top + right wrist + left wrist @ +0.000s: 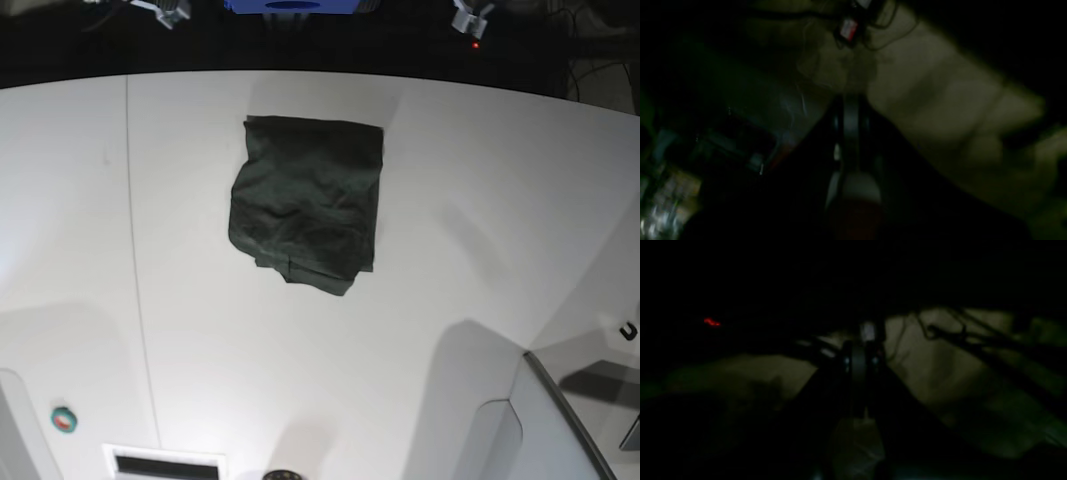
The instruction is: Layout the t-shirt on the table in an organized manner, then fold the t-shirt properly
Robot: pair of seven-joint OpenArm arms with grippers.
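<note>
The t-shirt (308, 202) lies on the far middle part of the desk (480, 200), already folded into a compact, nearly rectangular packet. Neither arm appears in the base view, and nothing touches the cloth.

What could go wrong from here, as I judge it: the near edge of the packet is not even. A lower layer sticks out at the near right corner, and a small step shows along the near hem. If a claw presses or pulls there to correct it, the thin soft fabric may slide on the smooth surface and the upper layers may open again. Also a lift by one corner only would probably let the whole packet unfold.

The two wrist views are very dark and blurred. The left claw (858, 365) and the right claw (850, 133) both appear as a narrow dark shape with the jaws together, so I take both as closed, and I see no cloth between them.

Count: one t-shirt, one desk, two claws. On the near left of the desk there is one small green and red round thing (64, 419), well apart from the shirt.
</note>
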